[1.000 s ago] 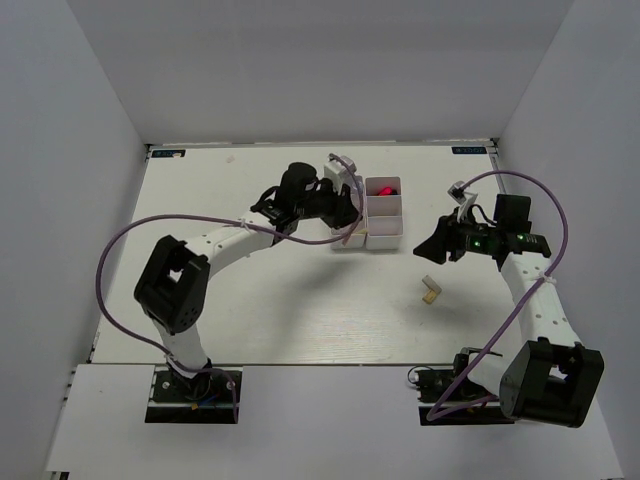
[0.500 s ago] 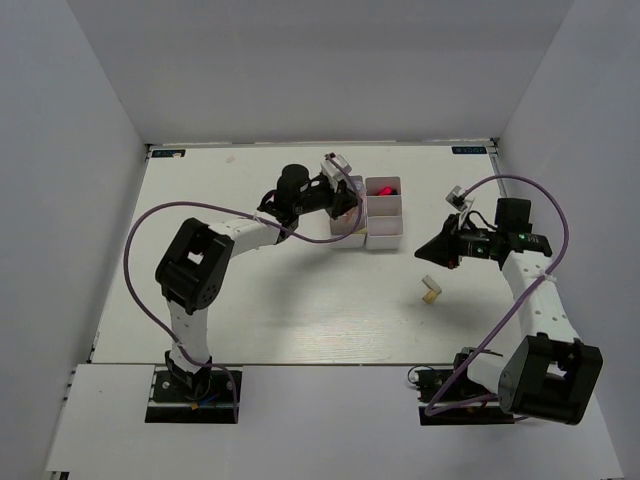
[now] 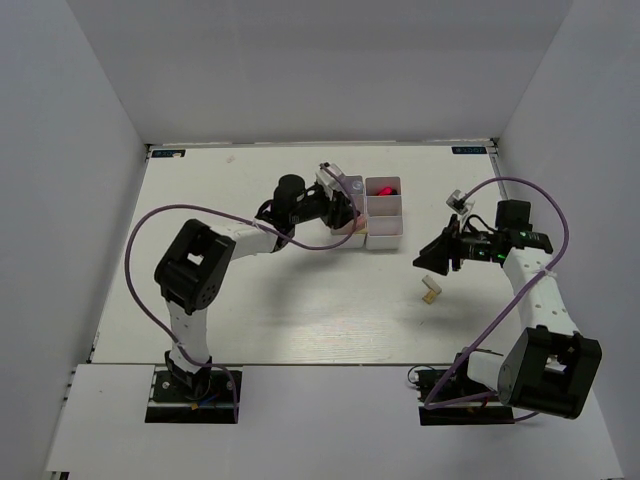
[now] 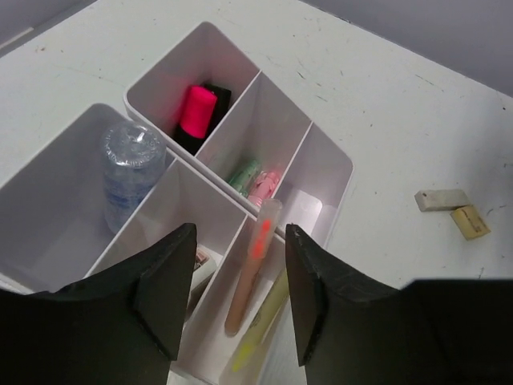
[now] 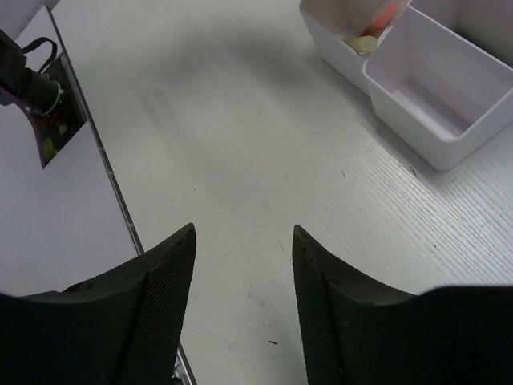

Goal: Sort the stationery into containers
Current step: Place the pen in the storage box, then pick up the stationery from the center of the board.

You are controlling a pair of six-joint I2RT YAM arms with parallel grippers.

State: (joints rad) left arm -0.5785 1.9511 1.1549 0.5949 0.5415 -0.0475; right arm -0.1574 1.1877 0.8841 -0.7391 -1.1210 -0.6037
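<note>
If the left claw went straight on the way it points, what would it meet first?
Probably the tan stick leaning in the organiser compartment below the left claw; depth is unclear.

Left pincer [image 4: 238, 277] has opened, its stick [image 4: 255, 249] apparently dropped into the organiser [image 4: 321, 160].

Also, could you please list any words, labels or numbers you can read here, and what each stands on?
No text is readable.
far-left corner sticker: too small to read.
far-right corner sticker: too small to read.
white organiser: no print visible.
</note>
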